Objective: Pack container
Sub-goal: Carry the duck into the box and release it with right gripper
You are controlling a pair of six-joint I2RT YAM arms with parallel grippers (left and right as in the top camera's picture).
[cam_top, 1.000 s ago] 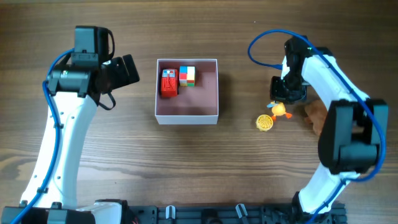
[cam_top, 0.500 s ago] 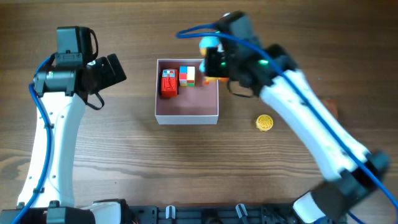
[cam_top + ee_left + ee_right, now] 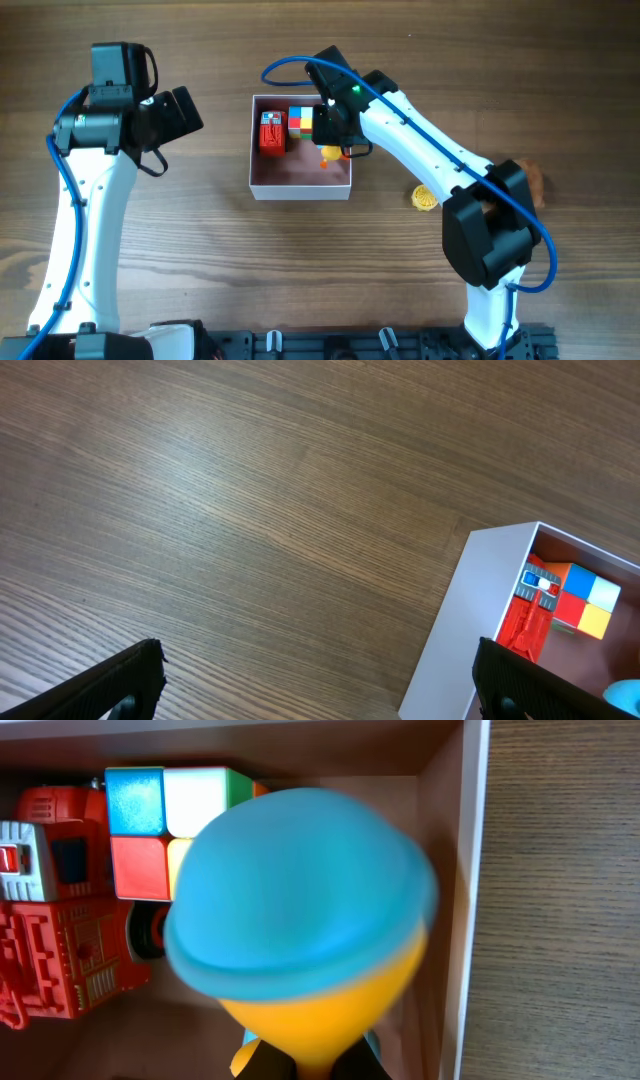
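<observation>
Though square and upward-open, container (image 3: 300,182) beneath right claw (image 3: 331,143), tight around yellow toy (image 3: 328,155).

table (image 3: 200,250): wood grain, matt
container (image 3: 450,630): smooth matt walls
cube (image 3: 150,820): glossy plastic
red toy (image 3: 60,950): ribbed plastic
duck (image 3: 300,910): smooth, slight sheen

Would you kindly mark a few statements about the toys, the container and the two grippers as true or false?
1. The red toy lies inside the container. True.
2. The left gripper holds the multicoloured cube. False: it is open and empty, off to the container's left; the cube sits in the container.
3. The right gripper is over the container with a blue-capped yellow toy. True.
4. The yellow disc is in the container. False: it lies on the table, to the container's right.
</observation>
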